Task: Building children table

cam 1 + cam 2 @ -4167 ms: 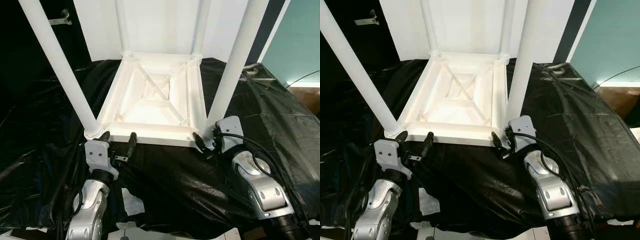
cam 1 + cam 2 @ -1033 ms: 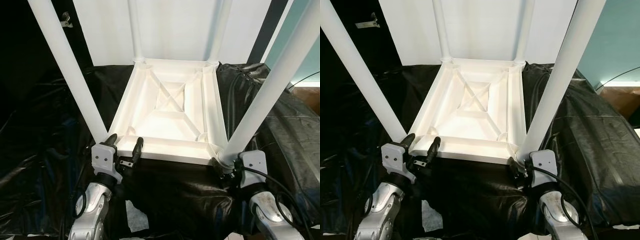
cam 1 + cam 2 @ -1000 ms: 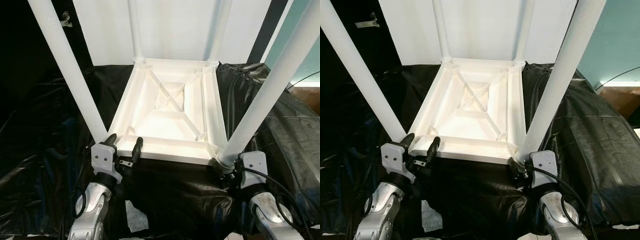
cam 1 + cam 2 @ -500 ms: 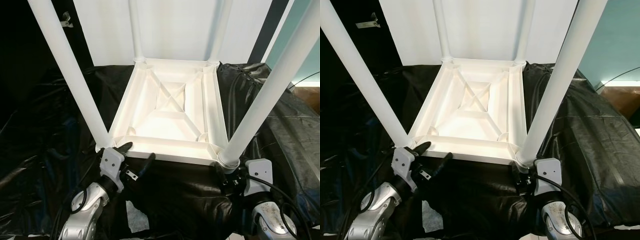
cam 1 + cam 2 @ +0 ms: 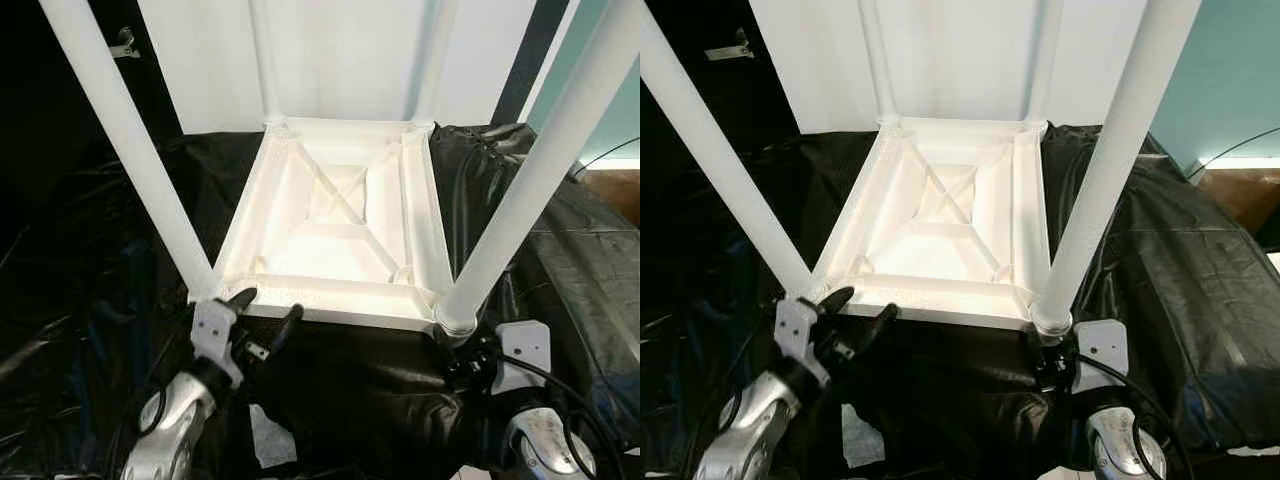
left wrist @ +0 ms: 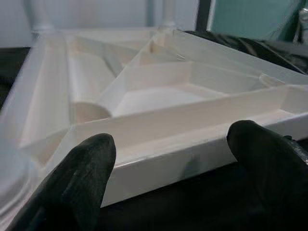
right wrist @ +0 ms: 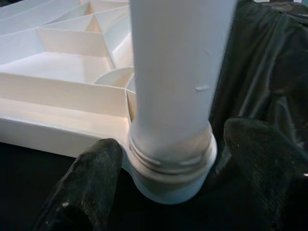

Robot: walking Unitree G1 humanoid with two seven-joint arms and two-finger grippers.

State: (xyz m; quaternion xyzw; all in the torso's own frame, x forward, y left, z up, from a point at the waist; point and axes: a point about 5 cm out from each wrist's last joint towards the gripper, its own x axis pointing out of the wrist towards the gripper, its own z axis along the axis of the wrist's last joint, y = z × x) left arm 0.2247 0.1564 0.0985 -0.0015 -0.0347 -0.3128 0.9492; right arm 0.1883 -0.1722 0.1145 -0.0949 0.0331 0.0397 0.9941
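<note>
Left eye view, lower left: the left gripper (image 5: 266, 309) has its two black fingers spread apart with nothing between them, tips pointed at the near edge of the table top (image 5: 330, 225) beside its near-left corner.
Left wrist view: the fingers (image 6: 84, 168) sit wide apart, one at each side of the frame, with the white near rim of the table top just ahead of them; whether the tips touch the rim cannot be told.
Left eye view, lower right: the right gripper (image 5: 462, 352) sits at the foot of the near right leg (image 5: 535, 175), just below the collar where the leg meets the table top's corner.
Right wrist view: the right gripper's fingers (image 7: 91, 173) stand open on either side of the leg's base, near it but not clearly pressing on it; the ringed collar fills the gap between them.
Middle of the frame: the white table top lies upside down on the black sheet (image 5: 80, 270), its ribbed underside with a diagonal cross facing up.
Left side of the frame: the near left leg (image 5: 130, 150) rises from the near-left corner, just above the left gripper.
Upper middle: two far legs (image 5: 262, 60) stand at the far corners.
Top of the frame: a white panel (image 5: 340, 50) stands behind the table.
</note>
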